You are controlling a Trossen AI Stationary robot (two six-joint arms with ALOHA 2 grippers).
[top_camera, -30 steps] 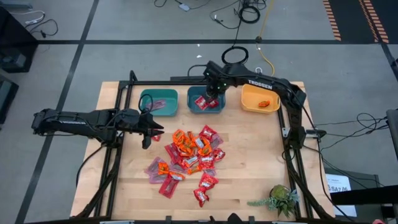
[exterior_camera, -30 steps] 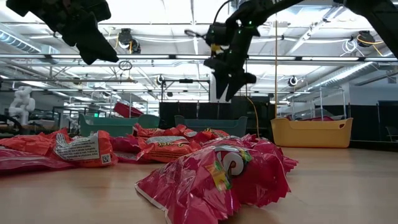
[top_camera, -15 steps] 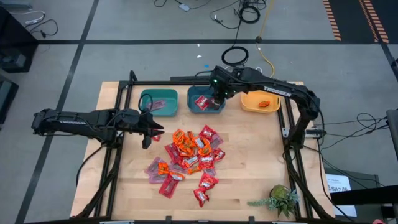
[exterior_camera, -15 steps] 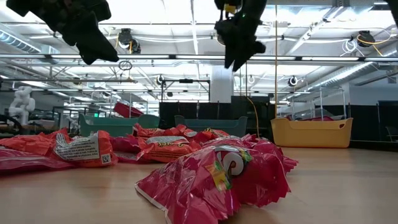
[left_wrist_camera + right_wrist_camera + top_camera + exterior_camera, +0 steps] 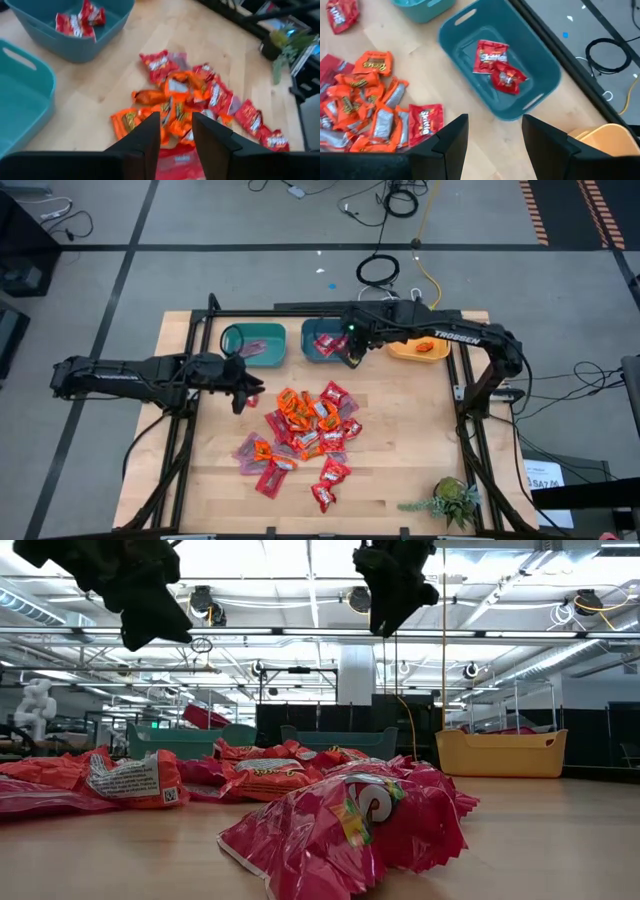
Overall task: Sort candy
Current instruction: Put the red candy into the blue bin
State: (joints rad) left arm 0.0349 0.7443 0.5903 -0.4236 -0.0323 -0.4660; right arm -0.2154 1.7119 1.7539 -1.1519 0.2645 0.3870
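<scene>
Both claws gape empty, only the left above crinkly foil candy (image 5: 305, 428); smooth moulded bin (image 5: 330, 340) holds seemingly two packets.

Candy (image 5: 305, 427) lies mid-table, three bins (image 5: 333, 346) behind it.

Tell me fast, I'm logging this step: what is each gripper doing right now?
Left gripper: open, empty, above the candy pile.
Right gripper: open, empty, near the middle teal bin.
</scene>
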